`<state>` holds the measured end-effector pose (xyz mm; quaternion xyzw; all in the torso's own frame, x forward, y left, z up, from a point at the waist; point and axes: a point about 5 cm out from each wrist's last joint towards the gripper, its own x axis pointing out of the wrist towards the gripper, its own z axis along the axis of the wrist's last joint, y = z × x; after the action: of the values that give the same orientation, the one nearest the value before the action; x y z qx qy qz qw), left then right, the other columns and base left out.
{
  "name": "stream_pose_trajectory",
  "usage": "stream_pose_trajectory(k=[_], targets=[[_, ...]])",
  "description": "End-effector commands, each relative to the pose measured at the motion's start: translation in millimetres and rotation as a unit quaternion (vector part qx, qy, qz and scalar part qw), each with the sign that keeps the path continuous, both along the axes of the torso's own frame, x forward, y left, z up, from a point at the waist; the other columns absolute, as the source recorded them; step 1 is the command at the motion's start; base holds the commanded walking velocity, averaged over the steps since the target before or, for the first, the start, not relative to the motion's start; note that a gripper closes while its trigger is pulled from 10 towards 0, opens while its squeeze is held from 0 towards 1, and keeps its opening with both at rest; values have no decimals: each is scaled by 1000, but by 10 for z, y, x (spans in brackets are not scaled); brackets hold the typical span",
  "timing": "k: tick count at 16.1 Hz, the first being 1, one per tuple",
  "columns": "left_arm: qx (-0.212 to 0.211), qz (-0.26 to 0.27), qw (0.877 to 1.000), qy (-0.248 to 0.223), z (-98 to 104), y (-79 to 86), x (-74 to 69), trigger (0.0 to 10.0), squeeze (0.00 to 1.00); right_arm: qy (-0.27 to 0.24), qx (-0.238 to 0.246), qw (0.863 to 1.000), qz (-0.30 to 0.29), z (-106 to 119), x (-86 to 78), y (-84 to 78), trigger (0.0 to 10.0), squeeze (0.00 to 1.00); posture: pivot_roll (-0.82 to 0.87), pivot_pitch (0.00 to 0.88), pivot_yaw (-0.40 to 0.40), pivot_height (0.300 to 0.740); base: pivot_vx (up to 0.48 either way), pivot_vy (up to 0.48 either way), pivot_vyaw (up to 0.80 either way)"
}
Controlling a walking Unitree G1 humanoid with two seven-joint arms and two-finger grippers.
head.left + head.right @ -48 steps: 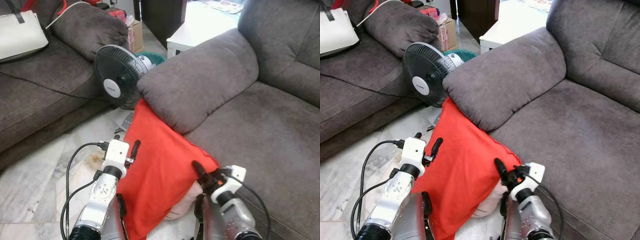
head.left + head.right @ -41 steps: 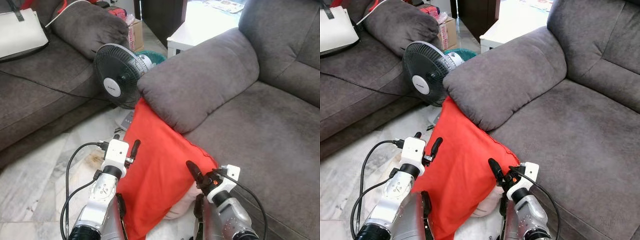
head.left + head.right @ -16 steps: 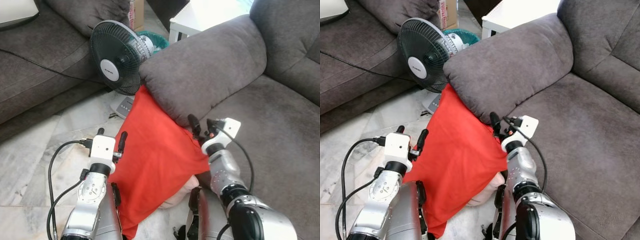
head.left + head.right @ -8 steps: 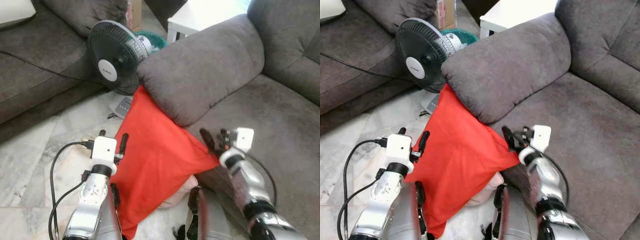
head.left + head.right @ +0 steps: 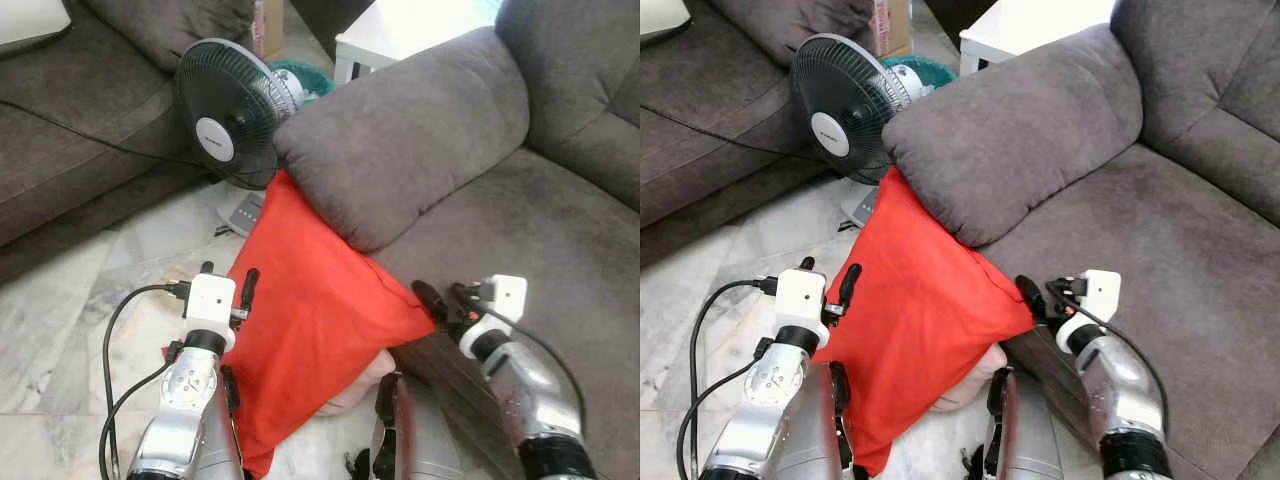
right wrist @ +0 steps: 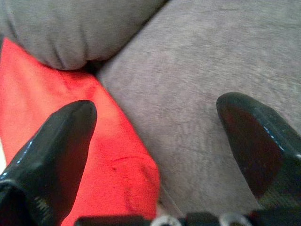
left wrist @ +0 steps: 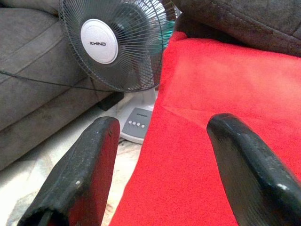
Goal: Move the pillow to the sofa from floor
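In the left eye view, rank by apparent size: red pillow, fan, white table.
1. Red pillow, largest and nearest the camera.
2. Fan.
3. White table, smallest as seen, but cut off by the frame and farther away, so its true size is unsure.

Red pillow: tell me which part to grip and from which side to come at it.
Grip the red pillow by its two free side edges, one gripper per side. It leans against the sofa front, its top tucked under the grey armrest, so that end is blocked. The left gripper sits open at the floor-side edge; the right gripper is open by the corner at the seat. Probably pinch both edges, then lift.
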<state>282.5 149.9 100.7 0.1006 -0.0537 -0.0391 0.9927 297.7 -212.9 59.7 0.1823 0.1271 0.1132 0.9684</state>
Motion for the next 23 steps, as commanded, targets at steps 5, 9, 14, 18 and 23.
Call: stream_pose_trajectory(k=[5, 9, 14, 18, 23], targets=[[2, -10, 1000, 16, -80, -51, 10, 10000, 0, 97, -6, 995, -17, -163, -293, -163, 10000, 0, 187, 184, -114, 533, 0, 0, 0], [1, -13, 1000, 18, -102, -67, 30, 10000, 0, 124, 40, 991, -21, -173, -359, -56, 10000, 0, 188, 177, -113, 533, 0, 0, 0], [0, -14, 1000, 20, -114, -75, 52, 10000, 0, 107, 133, 985, 11, -45, -371, 138, 10000, 0, 183, 169, -114, 533, 0, 0, 0], [-2, -21, 1000, 19, -118, -112, 81, 10000, 0, 96, 129, 987, 15, -118, -349, 257, 10000, 0, 186, 158, -111, 533, 0, 0, 0], [-1, -24, 1000, 15, -110, -126, 96, 10000, 0, 98, 142, 985, -2, -265, -276, 420, 10000, 0, 200, 158, -106, 533, 0, 0, 0]])
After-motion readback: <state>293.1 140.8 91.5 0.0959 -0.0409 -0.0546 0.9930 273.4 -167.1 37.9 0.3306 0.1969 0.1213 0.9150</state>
